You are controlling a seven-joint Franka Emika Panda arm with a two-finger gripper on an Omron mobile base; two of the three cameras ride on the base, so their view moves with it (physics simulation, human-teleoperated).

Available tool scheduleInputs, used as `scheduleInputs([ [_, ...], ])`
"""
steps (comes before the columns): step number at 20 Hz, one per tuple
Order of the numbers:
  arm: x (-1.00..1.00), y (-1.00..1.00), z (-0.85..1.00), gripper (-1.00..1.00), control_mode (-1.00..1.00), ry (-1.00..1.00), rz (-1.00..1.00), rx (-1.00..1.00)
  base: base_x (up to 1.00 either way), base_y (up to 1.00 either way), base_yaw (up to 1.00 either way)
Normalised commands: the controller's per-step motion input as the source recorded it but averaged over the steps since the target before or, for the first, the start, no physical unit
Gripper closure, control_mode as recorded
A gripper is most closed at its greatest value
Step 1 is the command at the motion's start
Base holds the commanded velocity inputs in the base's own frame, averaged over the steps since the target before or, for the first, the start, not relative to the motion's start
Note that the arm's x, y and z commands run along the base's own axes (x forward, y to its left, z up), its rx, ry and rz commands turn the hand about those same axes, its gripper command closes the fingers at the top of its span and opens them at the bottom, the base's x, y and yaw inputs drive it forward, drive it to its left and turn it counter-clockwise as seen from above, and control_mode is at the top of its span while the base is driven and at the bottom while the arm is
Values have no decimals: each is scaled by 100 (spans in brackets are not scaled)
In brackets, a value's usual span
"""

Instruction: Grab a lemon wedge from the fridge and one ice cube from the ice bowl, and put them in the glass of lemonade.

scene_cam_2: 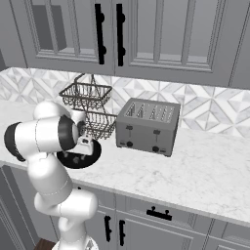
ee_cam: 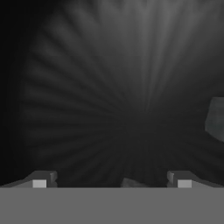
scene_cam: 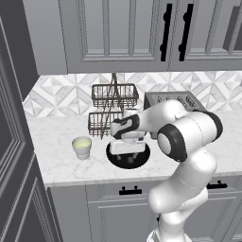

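Observation:
My gripper points down into the ice bowl, a wide black bowl on the counter. In the hand view the gripper is open, its fingertips wide apart just above the bowl's ribbed dark floor. One pale grey ice cube lies at the right edge. The top of another pale piece shows low between the fingertips, not gripped. The glass of lemonade, a small whitish cup of pale yellow liquid, stands just left of the bowl. The lemon wedge is out of view.
A black two-tier wire rack stands right behind the bowl and a grey toaster to its right. Wall cabinets hang overhead. A tall dark grey front rises at the far left; I cannot tell whether it is the fridge.

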Motion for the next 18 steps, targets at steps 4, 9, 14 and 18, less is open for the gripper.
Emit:
scheduleInputs([
  [4,-23,-27,-3,-100,-100,0,-5,2,0,0,0],
  [9,-27,-5,0,-100,-100,-1,-2,2,0,0,0],
  [14,0,2,0,-100,-100,0,0,0,0,0,0],
  [18,0,0,-16,-100,-100,0,0,0,0,0,0],
])
